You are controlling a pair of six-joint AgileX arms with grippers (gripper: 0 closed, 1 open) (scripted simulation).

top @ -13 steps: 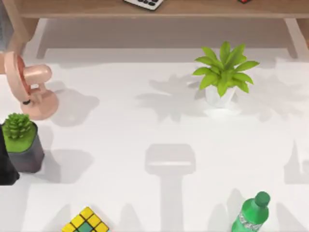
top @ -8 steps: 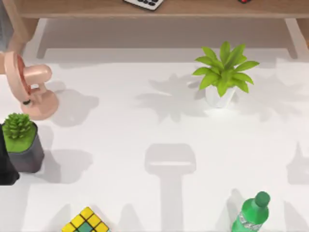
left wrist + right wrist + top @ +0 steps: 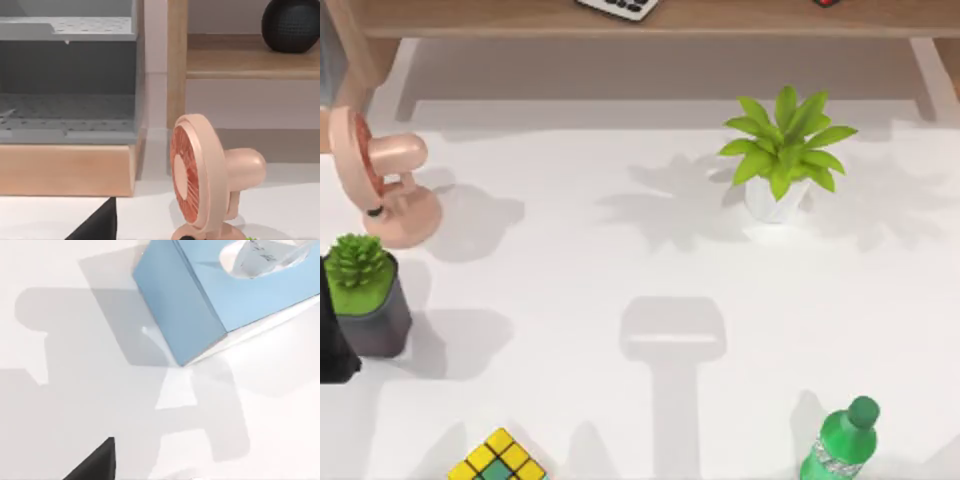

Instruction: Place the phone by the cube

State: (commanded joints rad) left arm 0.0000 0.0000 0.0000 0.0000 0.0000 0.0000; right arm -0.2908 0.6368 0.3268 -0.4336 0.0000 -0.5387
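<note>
Top view: the cube (image 3: 497, 458) sits at the near edge of the worktop (image 3: 620, 250), on the left arm's side; a dark shape (image 3: 332, 340) at the left edge, beside the succulent pot (image 3: 365, 295), is probably part of that arm, so I judge the left jaws the nearer pair to the cube; the green bottle (image 3: 842, 445) and the leafy plant (image 3: 783, 150) stand well apart from it on the right arm's side; the dark keyed device (image 3: 617, 6) on the shelf (image 3: 720, 18) is not the phone.

Left wrist view: a dark wedge at the frame's edge is likely a tip of the left gripper (image 3: 97, 227); whether its jaws are spread or pressed together I cannot tell; ahead of them stands the pink fan (image 3: 200, 180), with a grey rack (image 3: 67, 75) and a black ball (image 3: 292, 25) farther off.

Right wrist view: a like wedge, likely the right gripper (image 3: 95, 462) (jaws again not to be told), hangs over bare worktop; ahead of them lies a blue tissue box (image 3: 210, 290), a tissue standing out of its slot.

Which way the phone lies from either pair of jaws, and how its long axis runs, I cannot tell; that bearing must be found first; only the goal, the bare worktop just beside the cube, is settled.
</note>
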